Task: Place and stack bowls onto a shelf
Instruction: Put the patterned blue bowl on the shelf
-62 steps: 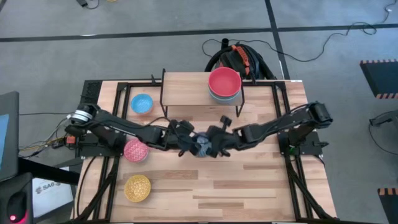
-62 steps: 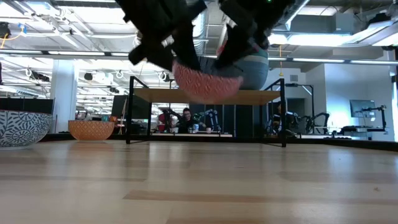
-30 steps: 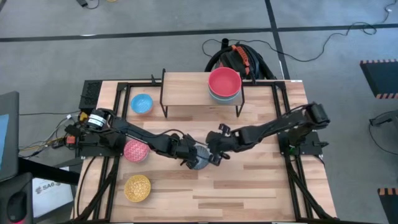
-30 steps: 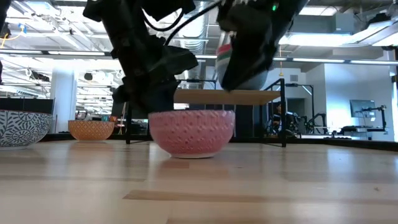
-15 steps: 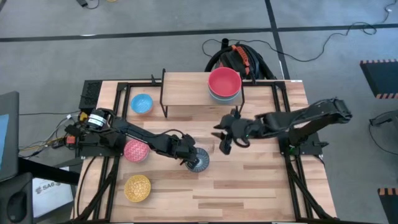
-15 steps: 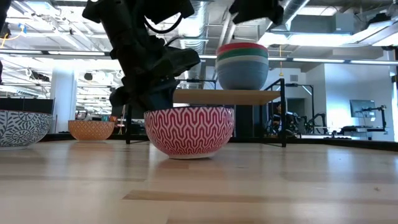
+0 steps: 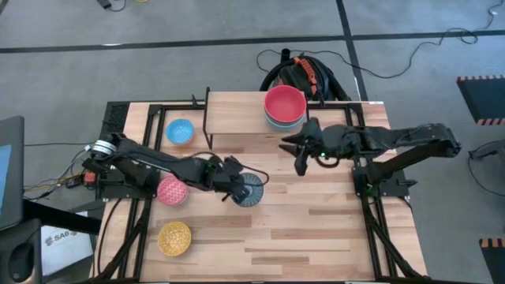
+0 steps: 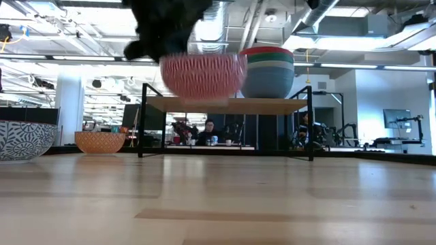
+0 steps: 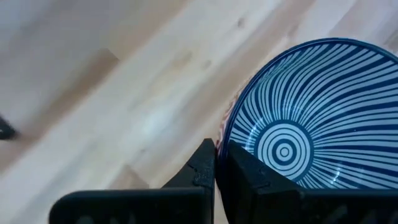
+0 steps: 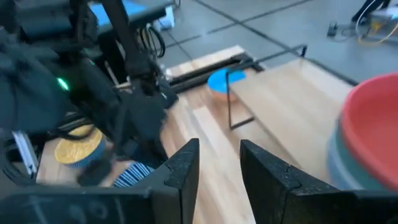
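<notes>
Firmly clenched, the left pincer [image 7: 234,189] was seen gripping the rim of the patterned bowl [image 7: 250,189], which was held clear above the desk [image 7: 316,229]. Nearby, the right pincer [image 7: 301,163] was parted, beside the shelf [image 7: 237,114] bearing stacked bowls [image 7: 284,106].

My left gripper [image 7: 233,188] mid-table, before shelf [image 7: 237,114], clamped on bowl [image 7: 250,189] rim, bowl lifted off table [image 7: 316,229]. Bowl stack [image 7: 285,107] on shelf's right end. My right gripper [image 7: 300,158] just before stack. Three more bowls along table's left side.
</notes>
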Available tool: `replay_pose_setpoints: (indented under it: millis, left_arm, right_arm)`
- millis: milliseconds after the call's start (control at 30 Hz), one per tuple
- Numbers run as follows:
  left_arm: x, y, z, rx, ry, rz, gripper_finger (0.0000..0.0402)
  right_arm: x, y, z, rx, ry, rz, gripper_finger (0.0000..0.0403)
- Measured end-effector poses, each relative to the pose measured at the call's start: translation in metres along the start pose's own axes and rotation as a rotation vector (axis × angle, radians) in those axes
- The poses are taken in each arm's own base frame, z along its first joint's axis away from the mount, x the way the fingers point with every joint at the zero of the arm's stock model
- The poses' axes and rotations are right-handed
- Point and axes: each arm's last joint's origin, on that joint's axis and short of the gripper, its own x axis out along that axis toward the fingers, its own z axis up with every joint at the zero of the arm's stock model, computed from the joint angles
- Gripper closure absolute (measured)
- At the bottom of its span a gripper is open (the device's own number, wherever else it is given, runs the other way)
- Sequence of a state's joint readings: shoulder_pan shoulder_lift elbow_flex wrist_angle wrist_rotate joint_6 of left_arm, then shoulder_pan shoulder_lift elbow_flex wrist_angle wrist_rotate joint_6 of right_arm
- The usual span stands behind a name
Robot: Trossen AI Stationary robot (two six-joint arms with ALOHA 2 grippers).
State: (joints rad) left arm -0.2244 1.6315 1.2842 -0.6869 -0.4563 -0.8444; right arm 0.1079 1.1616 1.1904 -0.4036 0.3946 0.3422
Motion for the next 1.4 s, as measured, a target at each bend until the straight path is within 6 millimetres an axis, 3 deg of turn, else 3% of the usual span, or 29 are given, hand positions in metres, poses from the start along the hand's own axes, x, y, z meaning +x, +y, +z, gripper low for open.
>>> replay_pose_setpoints:
  millis: [133, 267, 833, 967, 1167, 1300, 1400]
  left_arm:
    - [-0.026, 0.006, 0.018, -0.004, -0.039, 0.017, 0.0401]
    - [-0.039, 0.013, 0.031, -0.020, -0.079, 0.022, 0.0401]
    - [-0.032, 0.054, 0.068, -0.141, -0.107, 0.077, 0.0401]
    - [-0.032, 0.060, 0.077, -0.147, -0.133, 0.051, 0.0401]
    - [-0.031, 0.064, 0.085, -0.042, -0.183, 0.072, 0.0401]
    - [-0.044, 0.088, 0.096, -0.049, -0.236, 0.165, 0.0401]
    - [-0.052, 0.118, 0.107, -0.066, -0.244, 0.250, 0.0401]
  right_arm:
    - [-0.012, -0.013, 0.010, 0.004, -0.055, -0.022, 0.0265]
    - [-0.025, -0.023, 0.016, -0.003, -0.086, -0.037, 0.0266]
    - [-0.051, -0.049, 0.012, -0.116, 0.002, -0.095, 0.0266]
    - [-0.040, -0.049, 0.013, -0.113, 0.019, -0.018, 0.0266]
    - [-0.002, -0.039, 0.018, -0.108, -0.018, 0.068, 0.0257]
    - [0.015, -0.034, 0.027, -0.120, -0.022, 0.079, 0.0246]
    - [0.022, -0.030, 0.037, -0.118, -0.030, 0.079, 0.0241]
